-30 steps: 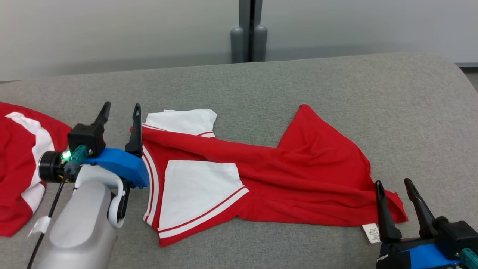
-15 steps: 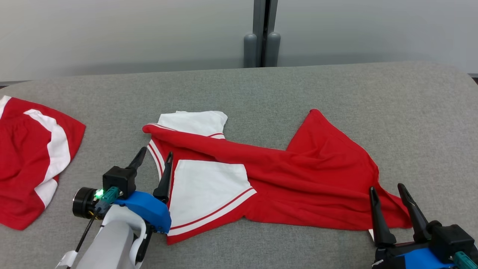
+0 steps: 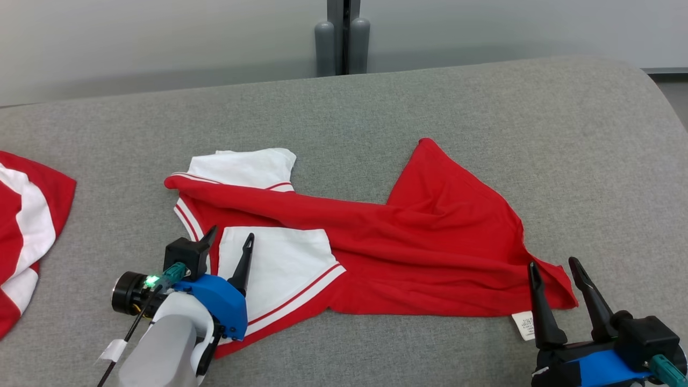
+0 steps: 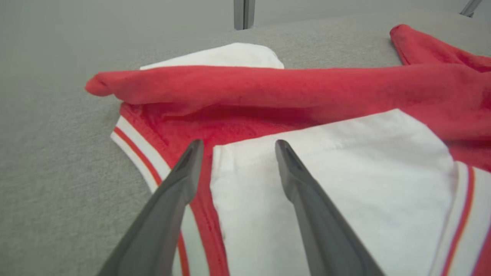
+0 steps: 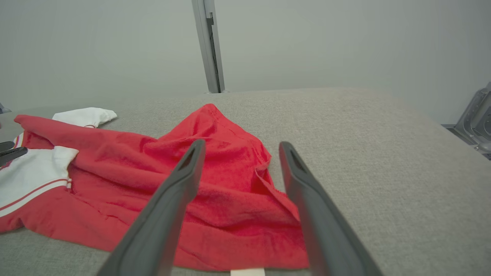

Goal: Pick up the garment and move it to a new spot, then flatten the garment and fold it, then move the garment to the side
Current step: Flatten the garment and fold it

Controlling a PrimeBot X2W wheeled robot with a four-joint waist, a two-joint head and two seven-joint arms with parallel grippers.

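The garment (image 3: pixel 430 242), a red shirt with white, red-striped sleeves, lies twisted and creased across the middle of the grey padded surface (image 3: pixel 430 107). My left gripper (image 3: pixel 231 236) is open over the near white sleeve (image 3: pixel 279 263) at the garment's left end. In the left wrist view the left gripper (image 4: pixel 238 143) has its fingers straddling the seam between the sleeve (image 4: pixel 345 184) and the striped collar edge (image 4: pixel 130 138). My right gripper (image 3: pixel 552 264) is open at the near right corner. In the right wrist view the right gripper (image 5: pixel 242 143) has the garment's red hem (image 5: pixel 238 230) between its fingers, untouched.
A second red and white garment (image 3: pixel 27 215) lies at the left edge. A white care label (image 3: pixel 524 325) sticks out by the right gripper. A grey post (image 3: pixel 341 37) stands behind the surface, whose right end (image 3: pixel 664 102) curves away. Bare grey padding lies beyond and right.
The camera has shifted. My left gripper has drawn back toward me from beside the collar and now hovers over the near sleeve. The right gripper keeps its place at the hem corner.
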